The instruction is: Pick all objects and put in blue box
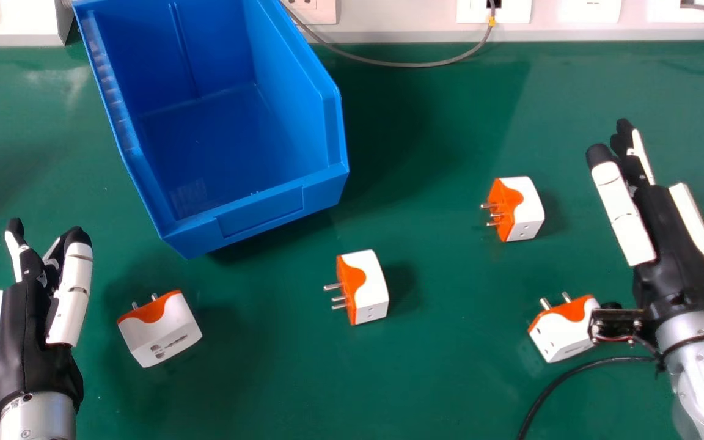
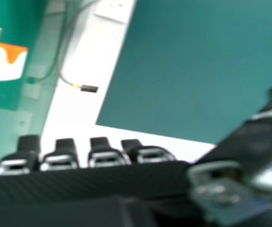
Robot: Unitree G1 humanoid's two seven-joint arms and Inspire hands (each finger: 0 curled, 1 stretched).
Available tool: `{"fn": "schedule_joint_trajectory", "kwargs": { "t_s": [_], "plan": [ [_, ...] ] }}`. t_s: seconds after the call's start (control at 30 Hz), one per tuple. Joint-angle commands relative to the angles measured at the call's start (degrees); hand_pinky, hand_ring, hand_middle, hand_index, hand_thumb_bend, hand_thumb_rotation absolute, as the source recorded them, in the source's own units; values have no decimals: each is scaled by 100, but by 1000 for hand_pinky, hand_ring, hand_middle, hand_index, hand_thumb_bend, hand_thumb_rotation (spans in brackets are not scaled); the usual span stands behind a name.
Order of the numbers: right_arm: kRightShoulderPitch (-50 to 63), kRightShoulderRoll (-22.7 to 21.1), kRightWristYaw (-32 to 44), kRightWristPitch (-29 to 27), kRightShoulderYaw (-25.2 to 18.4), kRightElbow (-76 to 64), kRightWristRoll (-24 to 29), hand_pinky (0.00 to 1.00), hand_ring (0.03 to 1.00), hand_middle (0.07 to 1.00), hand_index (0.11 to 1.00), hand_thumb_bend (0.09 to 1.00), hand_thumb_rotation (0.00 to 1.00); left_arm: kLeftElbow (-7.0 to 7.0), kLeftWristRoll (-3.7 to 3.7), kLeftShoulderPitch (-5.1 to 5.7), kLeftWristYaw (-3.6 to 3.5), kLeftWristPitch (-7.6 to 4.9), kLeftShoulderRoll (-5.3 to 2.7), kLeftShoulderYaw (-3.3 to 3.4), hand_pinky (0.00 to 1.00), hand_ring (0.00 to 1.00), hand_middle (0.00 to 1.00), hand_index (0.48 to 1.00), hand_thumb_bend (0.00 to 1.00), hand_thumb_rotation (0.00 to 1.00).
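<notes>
In the head view my left hand [image 1: 29, 333] is at the left edge with fingers straight, beside an orange and white plug adapter [image 1: 161, 333]. My right hand [image 1: 667, 238] is at the right, also open and holding nothing; its wrist partly covers a second adapter [image 1: 563, 330]. A third adapter [image 1: 369, 287] lies mid-table and a fourth [image 1: 522, 208] farther back, left of the right hand. The blue box [image 1: 260, 211] stands upper left with a bare floor. In the right hand view are the fingertips of my right hand [image 2: 105, 153] and one adapter [image 2: 4, 61].
The green table [image 1: 437, 379] carries everything. A white strip with sockets [image 1: 401, 27] runs along its back edge, and a grey cable [image 1: 388, 63] droops from it to the right of the box. A black cable [image 1: 572, 371] trails from the right wrist.
</notes>
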Motion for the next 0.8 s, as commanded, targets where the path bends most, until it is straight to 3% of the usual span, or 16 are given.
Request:
{"fn": "schedule_joint_trajectory", "kwargs": {
  "t_s": [0.0,0.1,0.2,0.3,0.5,0.77],
  "plan": [
    [-218,-180,-25,-166,0,8,-65,993,1000,1000,1000,422,589,-95,65,-68,49,-78,-25,-47,922,927,899,911,250,710],
    [-383,-356,58,-231,50,160,-152,995,1000,1000,1000,456,521,-3,51,-105,54,-130,-31,-54,923,928,899,911,254,716],
    [-601,-668,196,-322,155,405,-351,981,1000,1000,1000,504,466,6,22,-111,51,-150,-43,-61,927,929,899,909,253,720],
    [-810,-1032,354,-353,320,609,-644,952,1000,1000,1000,567,418,156,-8,-163,28,-258,-17,-34,931,929,899,907,252,723],
    [-1214,-1541,603,-349,659,900,-1120,933,1000,1000,1000,605,384,365,30,-206,58,-468,-4,-44,932,928,897,904,248,721],
    [-1757,-1971,878,-447,1059,1322,-1562,909,1000,1000,1000,647,369,353,74,-276,125,-377,1,-70,931,925,891,896,229,700]
  ]
}}
